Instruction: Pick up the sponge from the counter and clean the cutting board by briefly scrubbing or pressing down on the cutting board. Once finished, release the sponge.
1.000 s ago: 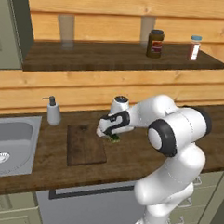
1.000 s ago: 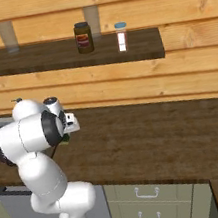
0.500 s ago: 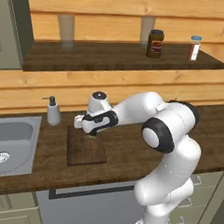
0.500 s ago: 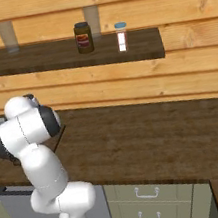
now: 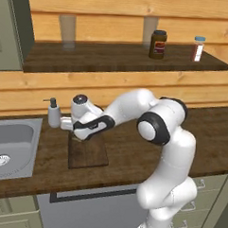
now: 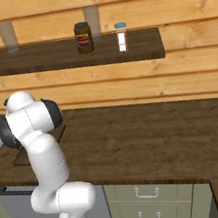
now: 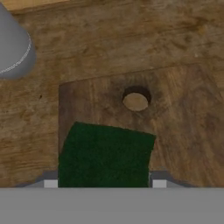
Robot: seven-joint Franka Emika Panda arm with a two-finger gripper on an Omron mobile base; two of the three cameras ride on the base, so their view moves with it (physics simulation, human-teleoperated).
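1. End effector [image 5: 77,135] hangs over the far end of the cutting board [image 5: 88,152], clenched on the sponge [image 7: 105,155]; in the hand view the green block sits between the two fingertips.
2. At the far left of the left base view the steel sink [image 5: 10,146] is set into the surface [image 5: 132,155].
3. Just right of the sink, a white soap dispenser [image 5: 53,113] stands near the board's far corner, apart from it.
4. The cutting board lies flat on the surface, its hole [image 7: 135,100] at the far short edge, just beyond the sponge.
5. Whether the sponge presses on the board or hovers above it, I cannot tell.
6. On the upper shelf [image 5: 123,59] stand a dark jar [image 5: 158,44] and, to its right, a small white bottle [image 5: 198,48].
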